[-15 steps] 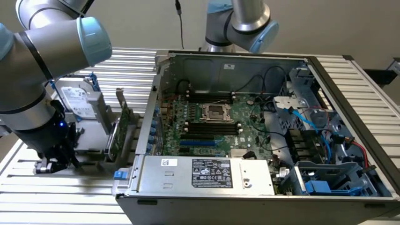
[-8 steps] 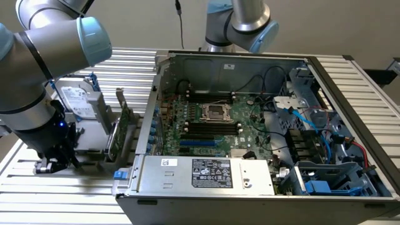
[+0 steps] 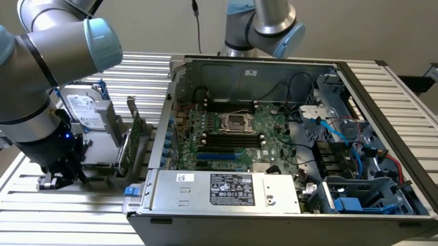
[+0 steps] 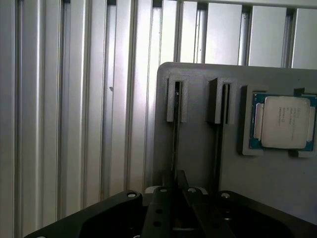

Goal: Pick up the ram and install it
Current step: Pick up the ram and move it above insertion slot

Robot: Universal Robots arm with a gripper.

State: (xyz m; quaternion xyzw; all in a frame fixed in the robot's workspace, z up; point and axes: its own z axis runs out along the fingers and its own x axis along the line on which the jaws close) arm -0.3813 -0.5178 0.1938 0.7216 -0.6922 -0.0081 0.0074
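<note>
1 robot gripper (image 4: pixel 175 187), jaws clamped on the edge-on ram (image 4: pixel 175 130), upright in a grey holder (image 4: pixel 198 153), processor chip (image 4: pixel 283 121) alongside, open computer case (image 3: pixel 274 72) nearby.

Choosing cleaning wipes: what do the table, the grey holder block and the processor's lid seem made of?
Table: ribbed, silvery extruded metal, likely aluminium. Holder block: matte grey, probably plastic. Processor lid: dull silvery metal on green board.

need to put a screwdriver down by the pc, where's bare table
Free: slatted table in front of the grey holder, on the exterior view's left of the open case, and the strip on its other side. Crowded: the holder, with hard drive and cards.
</note>
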